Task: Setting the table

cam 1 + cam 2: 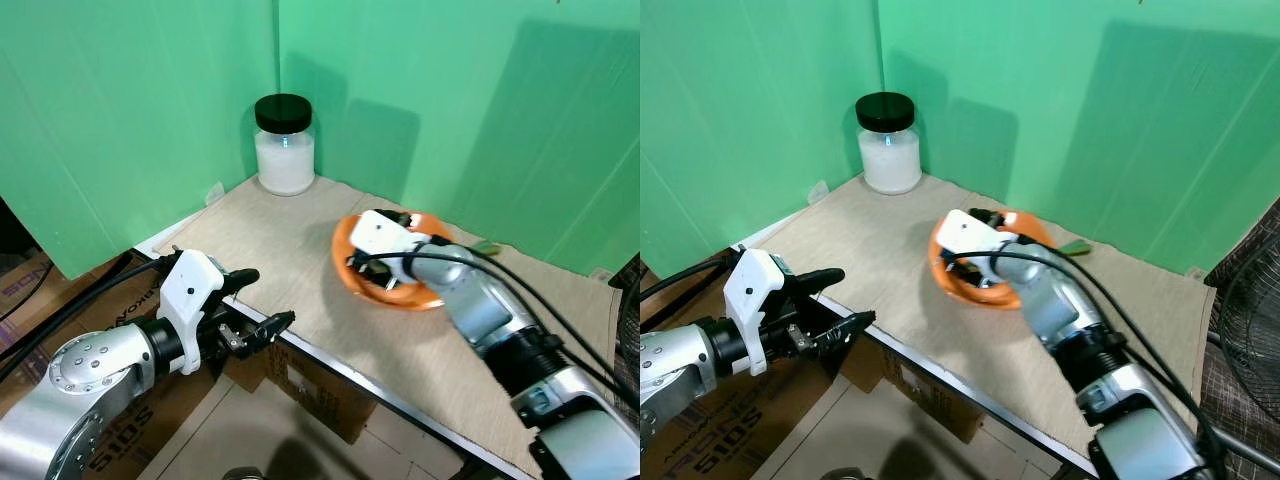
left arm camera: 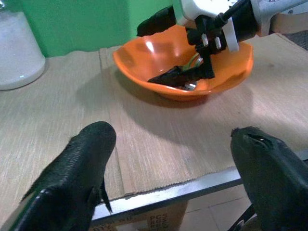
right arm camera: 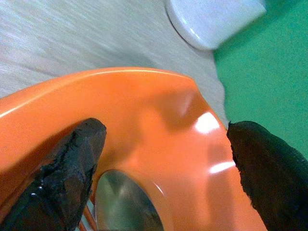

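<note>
An orange bowl [image 1: 349, 262] sits on the beige table mat [image 1: 260, 240], with a metal spoon [image 3: 122, 204] lying inside it. My right gripper [image 1: 393, 258] is open at the bowl. One finger [image 2: 175, 77] is down inside the bowl near the spoon, and the other finger [image 2: 154, 23] is beyond the far rim. Nothing is clamped between them. My left gripper [image 1: 266, 298] stands open at the table's front edge, left of the bowl and apart from it, holding nothing.
A glass jar [image 1: 285, 150] with white contents and a black lid stands in the back corner. Green screens [image 1: 130, 110] wall the table at the back and left. Cardboard boxes [image 1: 320, 385] lie under the front edge. A fan grille [image 1: 1252, 330] is at the right.
</note>
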You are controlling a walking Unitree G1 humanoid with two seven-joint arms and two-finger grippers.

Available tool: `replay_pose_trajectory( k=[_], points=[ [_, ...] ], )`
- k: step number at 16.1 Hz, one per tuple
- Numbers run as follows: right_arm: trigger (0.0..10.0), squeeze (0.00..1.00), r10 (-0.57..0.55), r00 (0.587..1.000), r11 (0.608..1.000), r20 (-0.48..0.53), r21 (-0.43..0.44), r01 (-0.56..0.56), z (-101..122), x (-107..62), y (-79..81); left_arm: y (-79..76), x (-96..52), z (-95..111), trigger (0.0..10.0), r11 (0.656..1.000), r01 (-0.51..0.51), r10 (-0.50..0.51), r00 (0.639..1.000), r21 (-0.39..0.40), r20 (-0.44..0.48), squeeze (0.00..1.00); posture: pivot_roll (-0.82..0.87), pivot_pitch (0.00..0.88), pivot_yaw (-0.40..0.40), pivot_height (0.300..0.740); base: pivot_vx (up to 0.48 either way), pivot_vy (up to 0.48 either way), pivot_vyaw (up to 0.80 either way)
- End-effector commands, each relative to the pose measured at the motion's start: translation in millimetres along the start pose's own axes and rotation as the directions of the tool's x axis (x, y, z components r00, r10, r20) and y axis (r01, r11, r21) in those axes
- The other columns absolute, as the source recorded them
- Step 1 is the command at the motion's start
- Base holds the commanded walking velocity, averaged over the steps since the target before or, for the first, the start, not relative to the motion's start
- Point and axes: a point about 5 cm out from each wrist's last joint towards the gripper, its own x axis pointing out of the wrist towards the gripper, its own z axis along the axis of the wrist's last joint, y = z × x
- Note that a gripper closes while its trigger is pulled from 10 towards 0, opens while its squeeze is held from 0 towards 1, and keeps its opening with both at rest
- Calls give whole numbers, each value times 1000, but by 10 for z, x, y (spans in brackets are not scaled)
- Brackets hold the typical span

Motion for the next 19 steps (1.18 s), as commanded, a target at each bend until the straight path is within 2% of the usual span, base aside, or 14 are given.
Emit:
replay_pose_trajectory(
  k=[1, 3, 4, 5, 7, 8, 10, 11, 12, 13, 15, 16, 17, 19],
  points=[
    [10000, 0, 14, 1000, 1000, 18, 9, -14, 72, 51, 5, 48, -47, 39, 10000, 999, -30, 30, 1000, 33, 1, 1000, 169, 0, -30, 740, 0, 0, 0],
    [10000, 0, 10, 999, 1000, 35, 28, -11, 140, 77, -46, 64, -65, 37, 10000, 998, -42, 42, 999, 38, 0, 1000, 172, 0, -38, 740, 0, 0, 0],
    [10000, 0, -13, 999, 999, 39, 42, 11, 145, 35, -180, 63, -71, 36, 10000, 998, -44, 44, 999, 39, 2, 1000, 169, 0, -41, 740, 0, 0, 0],
    [10000, 0, -20, 999, 999, 38, 46, 18, 136, 8, -242, 62, -70, 38, 10000, 998, -44, 44, 999, 39, 4, 1000, 169, 0, -42, 740, 0, 0, 0],
    [10000, 0, 19, 996, 998, 82, 53, -23, 117, -136, -498, 53, -69, 42, 10000, 998, -41, 41, 999, 43, 5, 1000, 158, 0, -45, 740, 0, 0, 0],
    [10000, 0, 52, 994, 997, 98, 43, -56, 103, -198, -601, 50, -73, 42, 10000, 998, -38, 38, 999, 47, 4, 1000, 154, 0, -47, 740, 0, 0, 0],
    [10000, 0, 92, 993, 995, 71, -47, -89, 48, -278, -725, 53, -84, 30, 10000, 997, -40, 41, 999, 71, -9, 1000, 155, 0, -53, 740, 0, 0, 0],
    [10000, 0, 157, 987, 982, 38, -109, -152, -5, -322, -749, 56, -88, 18, 10000, 995, -42, 43, 999, 87, -19, 447, 154, 0, -54, 740, 0, 0, 0],
    [10000, 0, 238, 971, 961, 1, -145, -236, -64, -366, -737, 49, -84, 15, 10000, 995, -36, 39, 999, 98, -23, 184, 154, 0, -56, 740, 0, 0, 0],
    [10000, 0, 308, 951, 943, -32, -121, -309, -132, -385, -711, 36, -72, 13, 10000, 995, -26, 28, 999, 99, -21, 0, 151, 0, -54, 740, 0, 0, 0],
    [10000, 0, 356, 931, 931, -83, -51, -361, -249, -349, -690, 17, -45, 0, 10000, 993, -10, 13, 1000, 115, -26, 0, 146, 0, -51, 740, 0, 0, 0],
    [9020, 0, 364, 928, 931, -84, -5, -365, -268, -331, -687, 7, -38, -3, 10000, 994, 0, 3, 1000, 113, -28, 0, 144, 0, -52, 740, 0, 0, 0],
    [6784, 0, 372, 924, 928, -91, 17, -373, -285, -327, -687, -1, -33, -4, 10000, 994, 5, -2, 1000, 113, -26, 0, 143, 0, -54, 740, 0, 0, 0],
    [0, 0, 396, 908, 918, -138, 66, -391, -359, -311, -682, -18, -17, -9, 10000, 994, 17, -14, 1000, 110, -24, 0, 140, 0, -55, 740, 0, 0, 0]
  ],
)
